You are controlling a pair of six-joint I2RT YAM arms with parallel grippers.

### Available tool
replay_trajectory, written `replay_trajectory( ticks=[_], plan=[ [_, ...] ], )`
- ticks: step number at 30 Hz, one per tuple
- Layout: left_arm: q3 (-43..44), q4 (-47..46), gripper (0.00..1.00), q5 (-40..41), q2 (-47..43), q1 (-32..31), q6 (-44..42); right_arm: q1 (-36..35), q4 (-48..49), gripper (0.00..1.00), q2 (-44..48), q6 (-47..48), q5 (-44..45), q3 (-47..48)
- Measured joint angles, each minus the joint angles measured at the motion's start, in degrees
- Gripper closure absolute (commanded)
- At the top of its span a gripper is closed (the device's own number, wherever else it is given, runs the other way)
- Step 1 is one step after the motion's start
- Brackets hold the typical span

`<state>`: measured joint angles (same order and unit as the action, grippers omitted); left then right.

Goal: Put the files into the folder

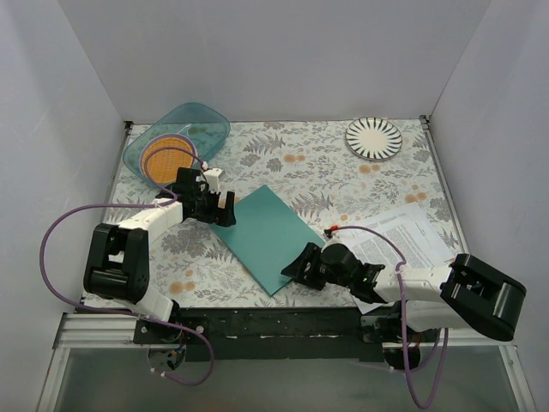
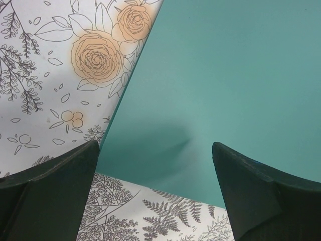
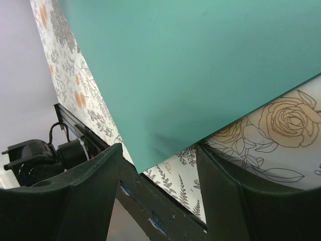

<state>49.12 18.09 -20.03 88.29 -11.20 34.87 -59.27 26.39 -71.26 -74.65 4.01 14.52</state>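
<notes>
Folder [image 1: 268, 233]: teal-green, flat on the floral surface [image 1: 326, 172] at centre, turned so its corners point to about 12, 3, 6 and 9 o'clock. We see only the plain cover.

Files [image 1: 416, 236]: white printed sheets at 3 o'clock of the folder, apart from it, flat on the surface. Their near edge is hidden under the right arm [image 1: 429, 287]. None of them is in the folder.

Left jaws: at the folder's 9 o'clock corner. In the left wrist view we note both fingers [image 2: 45, 196] spread wide, with that corner of the cover in the gap and neither finger touching it. Open, holding nothing.

Right jaws: at the folder's 6 o'clock corner. In the right wrist view the fingers [image 3: 75, 201] stand apart, one on each side of the corner tip. We see a gap on both sides, so the jaws are open with no grip on the cover. We cannot tell whether the corner lies flat or is lifted.

Left arm [image 1: 150, 219] reaches in from 8 o'clock.

Further out: a translucent teal bowl [image 1: 206, 116] at 10 o'clock, with an orange round thing [image 1: 167, 154] inside. A striped plate [image 1: 374, 137] sits at 1 o'clock near the back edge.
</notes>
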Motion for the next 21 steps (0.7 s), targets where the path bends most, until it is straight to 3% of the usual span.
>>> replay_trajectory(
  ticks=[11,21],
  plan=[
    [0.0,1.3,0.05,-0.2,-1.6,0.0,-1.1,0.0,5.0,0.32,8.2,-2.4,6.8,-4.4],
    [0.0,2.5,0.06,-0.4,-1.8,0.0,-2.3,0.0,7.0,0.32,6.8,-2.6,6.7,-4.5]
  ],
)
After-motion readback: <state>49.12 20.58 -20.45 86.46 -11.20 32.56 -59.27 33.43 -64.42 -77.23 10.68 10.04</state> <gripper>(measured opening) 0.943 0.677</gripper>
